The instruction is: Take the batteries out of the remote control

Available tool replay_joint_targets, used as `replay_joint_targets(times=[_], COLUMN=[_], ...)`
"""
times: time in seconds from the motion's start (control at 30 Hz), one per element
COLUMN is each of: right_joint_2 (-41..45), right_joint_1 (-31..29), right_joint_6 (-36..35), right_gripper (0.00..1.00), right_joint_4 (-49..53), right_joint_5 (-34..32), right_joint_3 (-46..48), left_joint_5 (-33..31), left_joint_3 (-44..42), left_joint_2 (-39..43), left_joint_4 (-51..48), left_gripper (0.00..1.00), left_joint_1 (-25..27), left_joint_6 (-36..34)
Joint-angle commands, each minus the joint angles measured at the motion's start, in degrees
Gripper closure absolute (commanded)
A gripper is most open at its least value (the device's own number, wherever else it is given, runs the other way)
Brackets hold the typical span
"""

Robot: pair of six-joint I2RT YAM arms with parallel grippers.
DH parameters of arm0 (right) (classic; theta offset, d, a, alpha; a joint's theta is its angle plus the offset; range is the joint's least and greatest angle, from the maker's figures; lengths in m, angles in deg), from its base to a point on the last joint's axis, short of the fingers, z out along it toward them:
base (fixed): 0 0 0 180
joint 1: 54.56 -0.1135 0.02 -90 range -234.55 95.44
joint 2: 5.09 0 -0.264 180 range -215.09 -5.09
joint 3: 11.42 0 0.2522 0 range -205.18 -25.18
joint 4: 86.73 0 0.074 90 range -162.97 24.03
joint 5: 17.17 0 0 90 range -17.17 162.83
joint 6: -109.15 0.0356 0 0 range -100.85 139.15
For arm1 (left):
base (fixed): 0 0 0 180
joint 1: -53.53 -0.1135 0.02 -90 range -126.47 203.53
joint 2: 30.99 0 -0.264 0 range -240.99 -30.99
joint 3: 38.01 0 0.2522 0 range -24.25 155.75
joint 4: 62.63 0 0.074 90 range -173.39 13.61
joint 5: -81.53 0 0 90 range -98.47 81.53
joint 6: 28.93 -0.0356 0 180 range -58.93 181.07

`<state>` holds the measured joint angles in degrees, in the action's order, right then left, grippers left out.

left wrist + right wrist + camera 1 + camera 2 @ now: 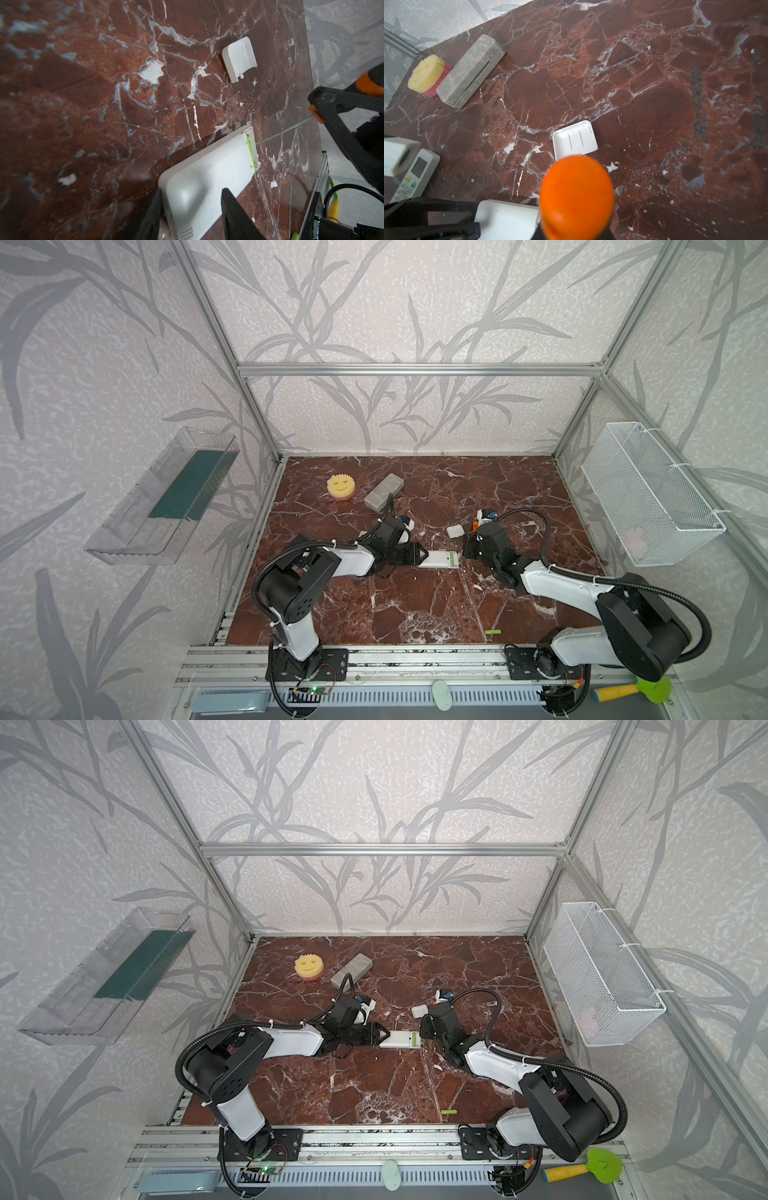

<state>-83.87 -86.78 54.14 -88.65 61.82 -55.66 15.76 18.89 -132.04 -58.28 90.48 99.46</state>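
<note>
Top views, clear wall bin (124, 539): holds a dark green mat (187, 485).
Top views, wire basket (648, 489): pale pink item (633, 539), too unclear to name.
Top views, marble table (415, 605): remote control (436, 560) mid-table with one battery (451, 559) in its open bay; loose battery (493, 632) near the front edge.
Left wrist: left gripper (191, 191) fingers clamp the remote control; right gripper (332, 106) closed on a screwdriver (286, 129).
Right wrist: battery cover (574, 139) lies flat, apart from the remote control.

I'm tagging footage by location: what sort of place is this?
Likely a robot test cell: silver aluminium frame, leaf-patterned wall panels, two black-and-white robot arms bolted to a front rail.
</note>
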Motion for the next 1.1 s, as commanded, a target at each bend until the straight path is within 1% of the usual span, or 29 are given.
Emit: replay_joint_targets(times=[0.0,0.2,0.4,0.53,0.63,0.8,0.83,1.07], right_joint_2=[-0.95,1.52,6.26,7.99,7.5,4.93,4.39,1.24], right_joint_1=[0.17,0.19,0.18,0.1,0.02,-0.56,-0.56,-0.49], right_joint_6=[1.17,1.19,-1.18,-2.07,-0.63,1.15,3.04,4.14], right_gripper=[1.0,1.0,1.0,1.0,1.0,1.0,1.0,1.0], right_joint_4=[-3.03,-1.81,5.68,8.21,7.74,3.21,2.59,-0.53], right_joint_5=[0.98,0.23,-3.91,-4.59,-2.65,-1.23,-0.93,-0.06], right_joint_3=[0.59,0.35,-1.38,-1.86,-1.69,0.22,0.37,1.34], left_joint_5=[0.56,0.47,0.12,0.03,-0.05,-0.23,-0.24,-0.75], left_joint_3=[-0.93,-2.35,-3.22,-3.23,-3.27,-3.32,-3.4,-4.23], left_joint_2=[-1.64,-1.23,-0.52,-0.63,-0.72,-0.79,-0.73,-0.53], left_joint_4=[-0.06,1.0,1.23,1.23,1.4,1.49,1.49,1.66], left_gripper=[0.52,0.53,0.53,0.53,0.54,0.54,0.54,0.54], left_joint_1=[0.63,1.09,1.21,1.41,1.66,2.06,2.13,2.59], left_joint_6=[1.74,2.82,3.42,3.69,3.88,4.31,4.39,4.81])
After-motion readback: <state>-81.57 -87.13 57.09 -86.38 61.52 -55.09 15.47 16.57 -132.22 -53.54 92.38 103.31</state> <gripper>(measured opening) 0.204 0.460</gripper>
